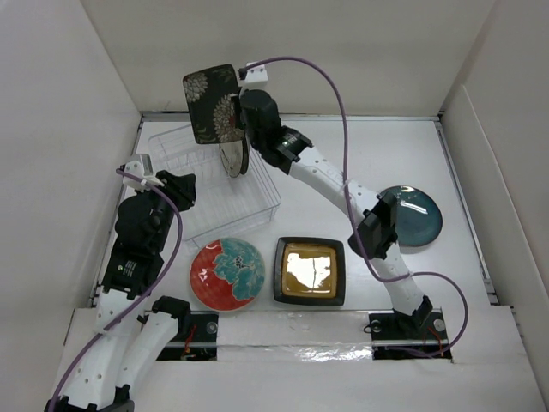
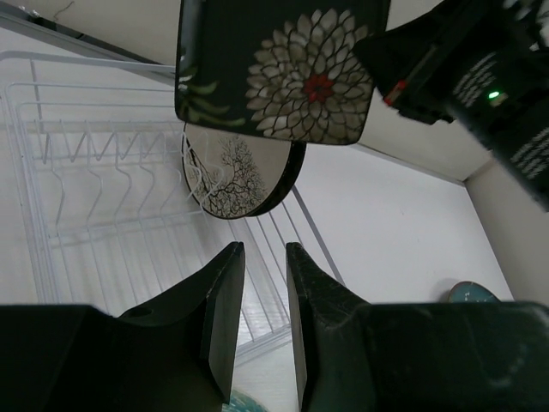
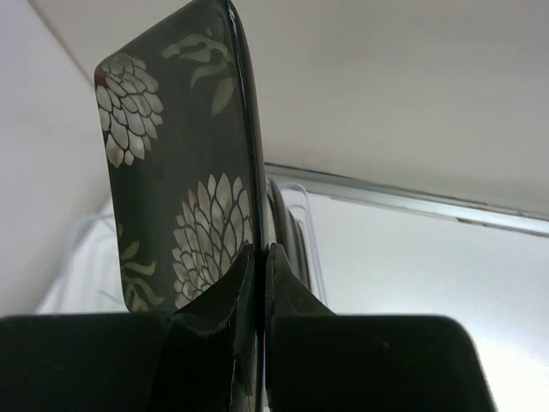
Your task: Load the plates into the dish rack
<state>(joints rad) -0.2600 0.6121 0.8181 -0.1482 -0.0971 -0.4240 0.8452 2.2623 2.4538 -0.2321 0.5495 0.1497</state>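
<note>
Right gripper [image 3: 260,251] pinches square floral plate [image 3: 171,189] above dish rack [image 1: 225,213]; left gripper [image 2: 264,249] barely parted

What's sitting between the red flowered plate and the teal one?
The square black-gold plate, then the right arm crossing above the table; both show in the top external view.

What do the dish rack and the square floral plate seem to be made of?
Dish rack: thin pale open ribs; clear plastic or white-coated wire, I cannot tell. Square floral plate: probably glazed ceramic, glossy dark surface with sheen along the edge; possibly melamine.
</note>
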